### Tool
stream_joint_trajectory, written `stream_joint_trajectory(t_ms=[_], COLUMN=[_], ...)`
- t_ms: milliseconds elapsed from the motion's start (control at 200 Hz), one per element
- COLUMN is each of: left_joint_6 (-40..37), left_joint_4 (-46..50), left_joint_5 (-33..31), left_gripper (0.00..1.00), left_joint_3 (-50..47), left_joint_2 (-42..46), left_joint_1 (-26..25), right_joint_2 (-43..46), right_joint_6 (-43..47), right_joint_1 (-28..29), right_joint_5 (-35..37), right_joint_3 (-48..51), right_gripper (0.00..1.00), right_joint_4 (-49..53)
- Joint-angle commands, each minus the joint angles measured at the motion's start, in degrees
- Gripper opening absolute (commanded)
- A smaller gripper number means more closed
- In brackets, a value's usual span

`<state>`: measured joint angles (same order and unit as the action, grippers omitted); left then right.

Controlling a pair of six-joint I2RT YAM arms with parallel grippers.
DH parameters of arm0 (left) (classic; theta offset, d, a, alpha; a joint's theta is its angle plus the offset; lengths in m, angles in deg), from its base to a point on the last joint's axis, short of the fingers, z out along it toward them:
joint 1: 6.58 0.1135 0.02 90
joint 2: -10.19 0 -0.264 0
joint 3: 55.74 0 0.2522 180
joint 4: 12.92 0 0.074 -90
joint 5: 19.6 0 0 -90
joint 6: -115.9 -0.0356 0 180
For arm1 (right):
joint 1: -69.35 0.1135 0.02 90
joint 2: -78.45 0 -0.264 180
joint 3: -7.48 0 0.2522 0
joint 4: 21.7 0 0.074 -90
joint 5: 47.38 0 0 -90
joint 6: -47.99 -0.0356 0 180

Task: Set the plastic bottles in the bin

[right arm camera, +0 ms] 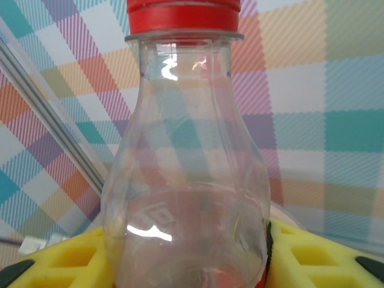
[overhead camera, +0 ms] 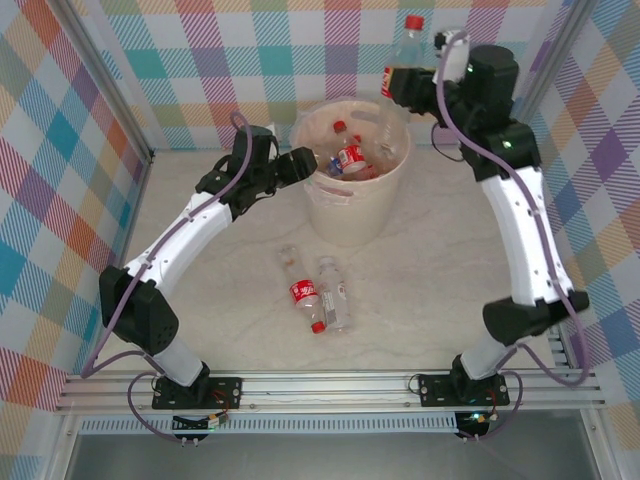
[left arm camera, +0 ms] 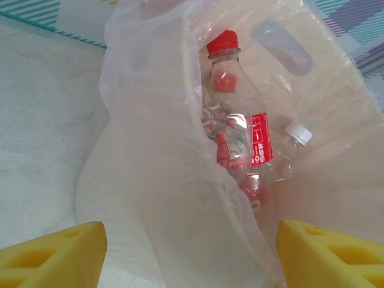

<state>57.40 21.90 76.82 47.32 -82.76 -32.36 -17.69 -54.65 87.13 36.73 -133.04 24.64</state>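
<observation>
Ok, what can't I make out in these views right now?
Held bottle: lower half, cut off by the right wrist view's bottom edge.
Bin: bottom and bottle count, hidden by piled bottles from above, by the liner in the left wrist view.
Loose bottles: label print too small from above.

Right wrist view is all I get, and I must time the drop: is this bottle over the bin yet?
Observer: Partly, by the top view: the bottle in the right claw has its lower end over the right of the bin's mouth.
Operator: Is the left arm in my way?
Observer: The left claw is open at the bin's left rim.
Operator: Any left on the table?
Observer: A red-labelled bottle and a clear one lie side by side before the bin.
</observation>
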Motion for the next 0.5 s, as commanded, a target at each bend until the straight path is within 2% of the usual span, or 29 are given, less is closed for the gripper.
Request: stream_joint_trajectory(t_ms=[0, 235, 495], left_joint_6=[0.9, 2.1, 2.8], left_joint_4=[1.5, 1.2, 0.8], left_joint_5=[-0.1, -0.2, 0.2], left_gripper=[0.74, 0.74, 0.74], left_joint_3=[-1.3, -0.9, -1.0], left_joint_2=[2.1, 0.9, -0.2], left_joint_1=[0.4, 0.1, 0.2], right_joint_2=[-5.8, -15.1, -16.4], right_joint_6=[0.4, 4.6, 6.1], right_joint_1=[0.7, 0.9, 0.9], right_joint_5=[-1.7, -0.8, -2.5], right_joint_3=[-5.7, -6.2, 1.9], right_gripper=[0.5, 0.5, 0.51], right_joint_4=[-3.6, -3.7, -2.1])
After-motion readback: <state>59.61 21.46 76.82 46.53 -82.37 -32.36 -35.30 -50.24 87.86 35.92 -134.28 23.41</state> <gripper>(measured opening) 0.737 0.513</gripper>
